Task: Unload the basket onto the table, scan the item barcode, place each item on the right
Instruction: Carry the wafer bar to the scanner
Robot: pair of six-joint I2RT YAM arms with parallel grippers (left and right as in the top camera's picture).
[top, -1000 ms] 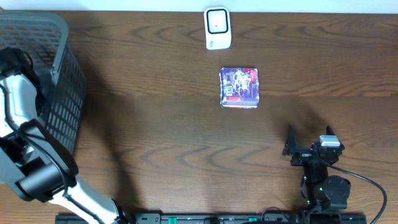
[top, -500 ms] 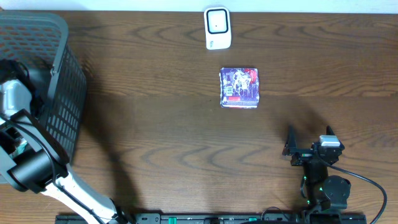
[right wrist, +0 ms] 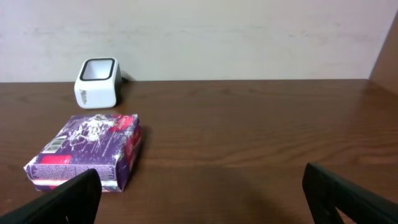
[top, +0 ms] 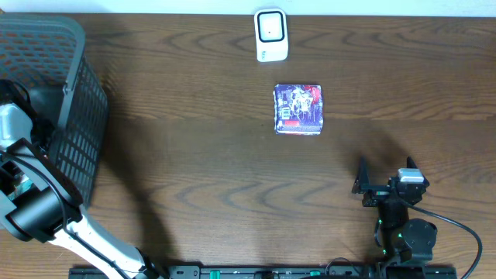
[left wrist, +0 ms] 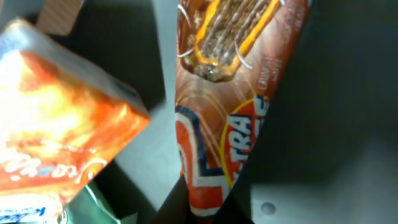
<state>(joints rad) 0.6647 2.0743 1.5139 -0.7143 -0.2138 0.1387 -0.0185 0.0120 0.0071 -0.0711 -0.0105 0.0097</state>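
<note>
Brown and shiny, the snack pack (left wrist: 230,93) looks like the thing to scan. It lies inside the grey basket (top: 77,116). The left gripper (left wrist: 205,208) is down in the basket too. Its jaws are pinched together on the thin bottom end of the pack. An orange carton (left wrist: 56,118) lies just beside the pack in the basket.

The white scanner (top: 271,35) stands out on the table, well apart from the basket. A purple box (top: 298,108) lies on the table too, also well apart from the basket. The right gripper (top: 385,172) is the farthest thing from the basket. Its jaws are wide apart and hold nothing.

The step now seems to be lifting the pack out of the basket. The grip is only on one end, so the pack may swing or slip. A slow, straight lift would keep it from catching on the carton or on the basket wall. No barcode shows on the side we can see. So once the pack is out of the basket, it may need a turn before it faces the scanner.
</note>
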